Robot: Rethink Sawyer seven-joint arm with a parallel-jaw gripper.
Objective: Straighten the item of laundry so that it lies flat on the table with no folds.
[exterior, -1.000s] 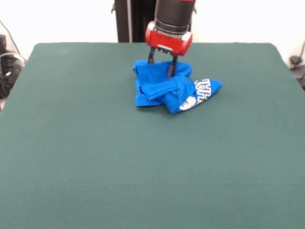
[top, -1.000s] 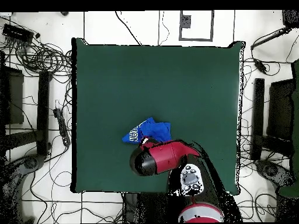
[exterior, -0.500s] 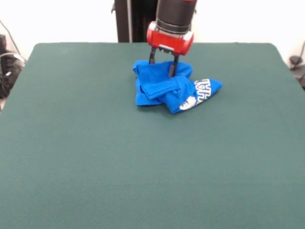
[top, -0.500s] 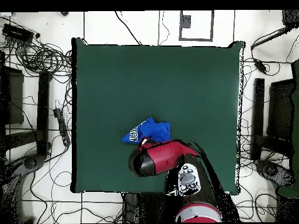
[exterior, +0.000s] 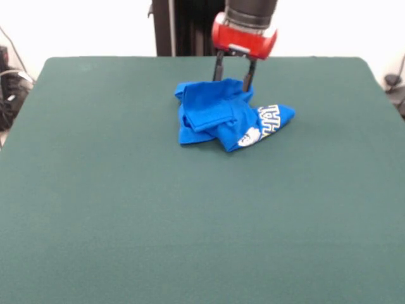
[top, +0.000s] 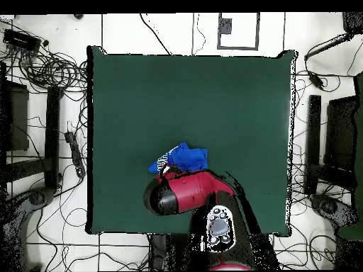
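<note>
Standing apart, the two dark fingers of the gripper (exterior: 233, 75) reach down to the far upper edge of the T-shirt (exterior: 228, 115); nothing pinched between them that can be made out. Shirt lies bunched and folded on the green table (exterior: 190, 221), toward its far side, white-and-yellow print showing on the right lobe. Overhead, the red arm (top: 188, 195) hides part of the shirt (top: 181, 157).

You get one low view across the table (exterior: 126, 221) and one from high above looking straight down; both share the table and the shirt (exterior: 224, 117)
</note>
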